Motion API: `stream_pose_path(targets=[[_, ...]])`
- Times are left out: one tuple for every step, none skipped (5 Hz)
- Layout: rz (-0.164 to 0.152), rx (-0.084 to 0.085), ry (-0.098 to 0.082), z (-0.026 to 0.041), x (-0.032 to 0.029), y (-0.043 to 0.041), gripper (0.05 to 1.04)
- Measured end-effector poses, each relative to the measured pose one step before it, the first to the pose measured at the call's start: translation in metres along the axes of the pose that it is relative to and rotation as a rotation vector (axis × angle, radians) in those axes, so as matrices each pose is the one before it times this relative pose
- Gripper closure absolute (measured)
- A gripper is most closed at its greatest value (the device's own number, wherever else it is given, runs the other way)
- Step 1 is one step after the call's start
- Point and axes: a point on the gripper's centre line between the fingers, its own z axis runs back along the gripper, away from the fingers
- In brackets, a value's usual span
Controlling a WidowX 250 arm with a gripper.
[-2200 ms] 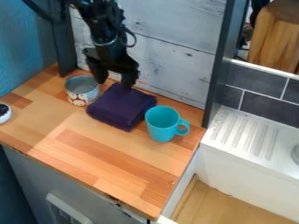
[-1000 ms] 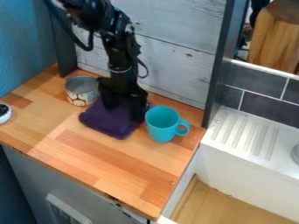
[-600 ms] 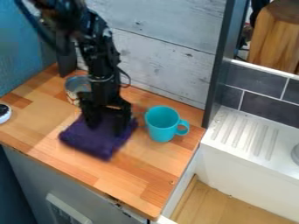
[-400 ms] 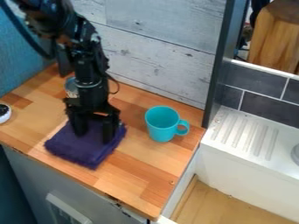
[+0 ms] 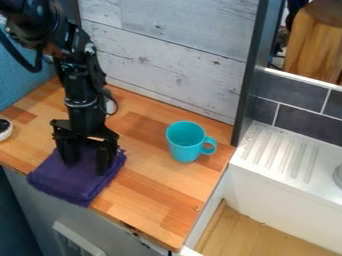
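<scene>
Purple folded cloth [image 5: 63,182], drawn away from the mug to the tabletop's front edge.
We see that the cloth has slid from near the back wall [image 5: 167,70] along the wooden tabletop [image 5: 157,202], and its near side now lies across the front edge, left of the middle. The black two-finger gripper [image 5: 86,167] has travelled with it, its fingers set wide apart over the cloth; with the gripper pointing almost straight down, it pushes the cloth along and no fabric is pinched. The turquoise mug with a side handle [image 5: 186,142] has kept its place near the tabletop's right edge, upright and well apart from the cloth. As we judge it, the shift has carried the cloth clear of the mug, but further forward travel could tip it off.
</scene>
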Motion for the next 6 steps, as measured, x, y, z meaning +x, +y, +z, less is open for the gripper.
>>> stream_pose_path(targets=[[-0.0397,-0.0513,-0.0874,0.01570,0.01257,0.00441,0.079],[-0.0274,-0.0274,-0.1333,0.03057,0.02840,-0.00234,0.081],[-0.0285,-0.0130,-0.0756,0.01653,0.02118,-0.00342,0.081],[-0.0582,0.0523,-0.0221,0.01843,0.01426,0.00159,0.081],[-0.0227,0.0896,-0.0213,0.01785,0.01253,0.02282,0.082],[0.0299,0.0272,0.0577,-0.00329,0.01227,0.03095,0.082]])
